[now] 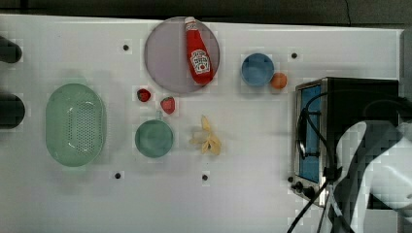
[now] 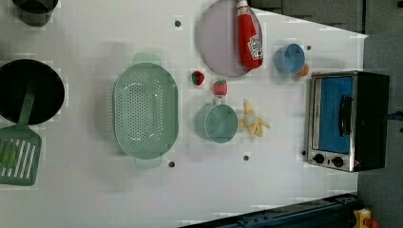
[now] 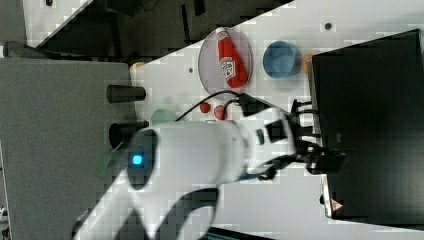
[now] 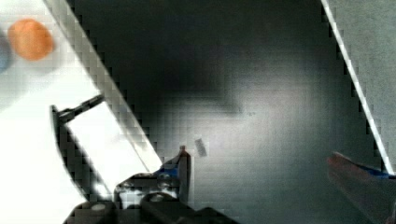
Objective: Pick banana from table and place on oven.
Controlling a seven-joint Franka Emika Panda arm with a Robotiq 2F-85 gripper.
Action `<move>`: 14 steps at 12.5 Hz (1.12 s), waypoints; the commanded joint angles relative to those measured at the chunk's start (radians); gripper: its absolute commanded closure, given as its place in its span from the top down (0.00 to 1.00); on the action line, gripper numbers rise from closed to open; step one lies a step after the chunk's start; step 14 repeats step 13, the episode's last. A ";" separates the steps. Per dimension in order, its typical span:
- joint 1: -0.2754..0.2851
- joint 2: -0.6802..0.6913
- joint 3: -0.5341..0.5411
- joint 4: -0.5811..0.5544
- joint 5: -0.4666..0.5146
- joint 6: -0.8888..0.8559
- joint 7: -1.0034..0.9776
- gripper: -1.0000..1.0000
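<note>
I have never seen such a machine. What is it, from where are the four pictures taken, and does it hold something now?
It is one white robot arm with a two-finger gripper. Three cameras look at the white table from different sides; the fourth sits on the wrist, looking down at the black oven top. The fingers stand open and hold nothing. The banana lies on the table beside a teal cup. Nearby are a ketchup bottle on a plate and a green colander.
</note>
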 commanded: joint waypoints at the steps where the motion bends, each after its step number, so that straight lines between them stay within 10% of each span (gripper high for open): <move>1: 0.034 -0.123 0.037 0.112 0.013 -0.148 -0.014 1.00; 14: 0.055 -0.328 0.513 0.156 -0.008 -0.477 0.971 1.00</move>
